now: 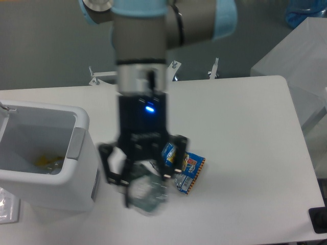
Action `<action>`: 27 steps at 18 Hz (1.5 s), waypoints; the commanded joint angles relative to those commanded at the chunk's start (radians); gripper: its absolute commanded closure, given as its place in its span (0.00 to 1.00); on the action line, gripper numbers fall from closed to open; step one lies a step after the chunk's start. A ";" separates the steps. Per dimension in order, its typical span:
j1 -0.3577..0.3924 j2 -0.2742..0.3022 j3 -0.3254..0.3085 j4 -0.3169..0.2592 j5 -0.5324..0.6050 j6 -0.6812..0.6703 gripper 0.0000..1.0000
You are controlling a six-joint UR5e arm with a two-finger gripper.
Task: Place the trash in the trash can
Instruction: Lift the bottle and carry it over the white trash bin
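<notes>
Bottle [145, 195] is clamped between the gripper [144, 185] fingers, lifted off the desk [245, 127], near its front edge; motion blur hides the label and cap. Snack bag [186, 167] lies flat on the desk just right of the gripper, blue foil with orange edging, partly behind a finger. Trash can [76, 153] sits at the left edge, left of the gripper, something yellow inside. Arm [145, 51] comes down from the back.
</notes>
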 joint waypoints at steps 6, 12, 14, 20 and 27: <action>-0.110 0.018 -0.072 -0.002 0.002 0.002 0.39; -0.175 0.055 -0.132 -0.002 0.003 0.002 0.39; -0.181 0.075 -0.176 -0.002 0.005 0.002 0.39; -0.192 0.106 -0.253 -0.002 0.005 0.005 0.31; -0.190 0.135 -0.252 -0.002 0.008 0.002 0.04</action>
